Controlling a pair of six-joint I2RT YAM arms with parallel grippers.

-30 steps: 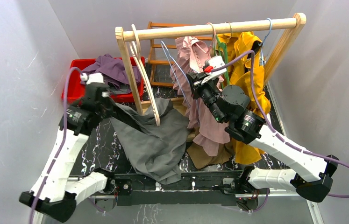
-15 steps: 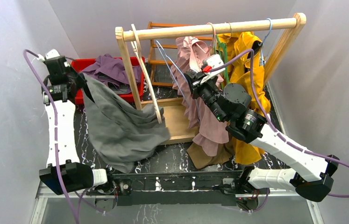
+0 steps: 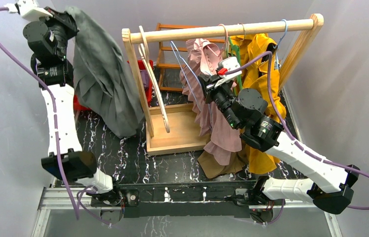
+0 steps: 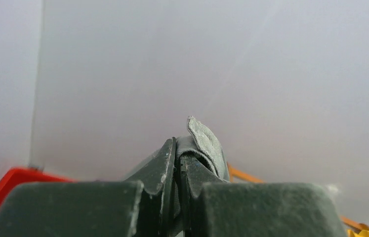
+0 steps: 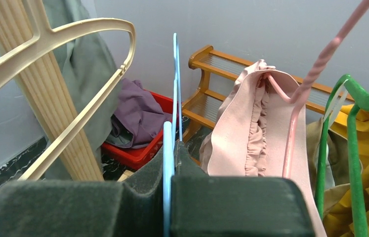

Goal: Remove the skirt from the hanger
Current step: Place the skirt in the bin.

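Note:
The grey skirt (image 3: 101,79) hangs free at the far left, off the light blue wire hanger (image 3: 180,64) and left of the rack post. My left gripper (image 3: 66,22) is raised high at the back left corner, shut on the skirt's top edge; in the left wrist view a fold of grey skirt (image 4: 204,140) sticks out between the closed left gripper (image 4: 177,148). My right gripper (image 3: 203,81) is shut on the blue hanger (image 5: 175,84), whose wire runs between the closed right gripper (image 5: 172,148). The hanger is bare and off the rail.
The wooden rack rail (image 3: 222,30) carries a bare beige hanger (image 3: 152,84), a pink garment (image 3: 212,113) and a yellow garment (image 3: 264,84). A red bin (image 5: 138,153) with purple cloth (image 5: 138,111) sits behind the skirt. The rack's wooden base (image 3: 177,131) lies mid-table.
My left arm swung up and back to the left, carrying the grey skirt from low on the table by the rack to high in the back left corner. The right arm stayed put.

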